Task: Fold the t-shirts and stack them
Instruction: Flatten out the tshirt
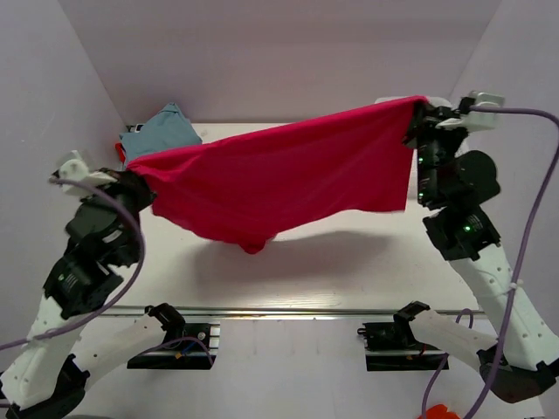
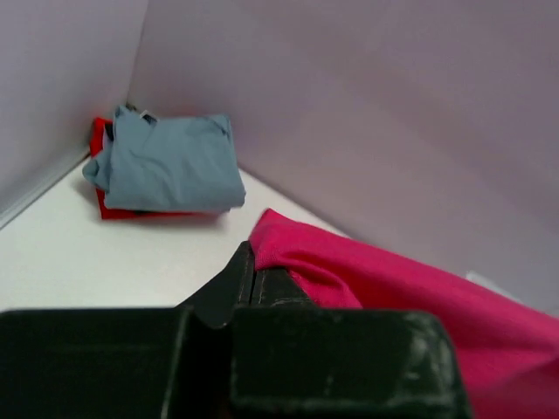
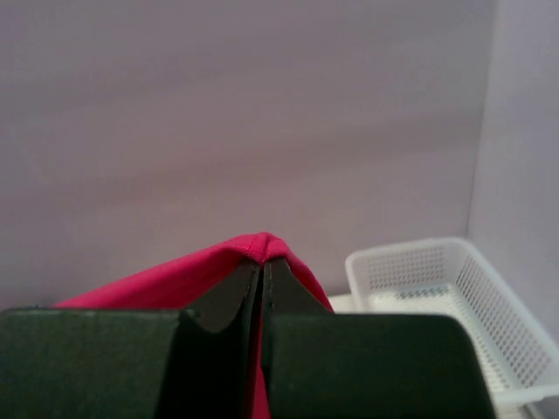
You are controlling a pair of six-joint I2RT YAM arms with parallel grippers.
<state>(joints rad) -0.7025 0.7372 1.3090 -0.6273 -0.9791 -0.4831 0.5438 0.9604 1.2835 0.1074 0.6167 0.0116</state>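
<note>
Holding the pink shirt (image 1: 279, 179) up in the air right now, stretched across the middle of the top view between both arms. We've got the left fingers (image 2: 229, 279) clamped shut on one corner of it at the left of that frame. The right fingers (image 3: 229, 292) are pinched shut on another corner at the upper right. The right end sits higher in the frame, so the cloth runs on a slant and sags into a belly near the centre. Going by the shadow under it, it hangs clear of the desk (image 1: 349, 271).

Progress-wise: the grey shirt (image 2: 166, 161) looks folded already and sits on top of the red shirt (image 2: 98, 135) in the far corner of the desk, upper left in both the top and left wrist views. Only an edge of the red one peeks out, so we can't say how neat its fold is. That's two of three stacked, by our reckoning. The pink one isn't folded at all yet, so what's left is laying it flat, folding it and putting it on that pile. A white basket (image 3: 406, 266) shows at the lower right of the right wrist view.
</note>
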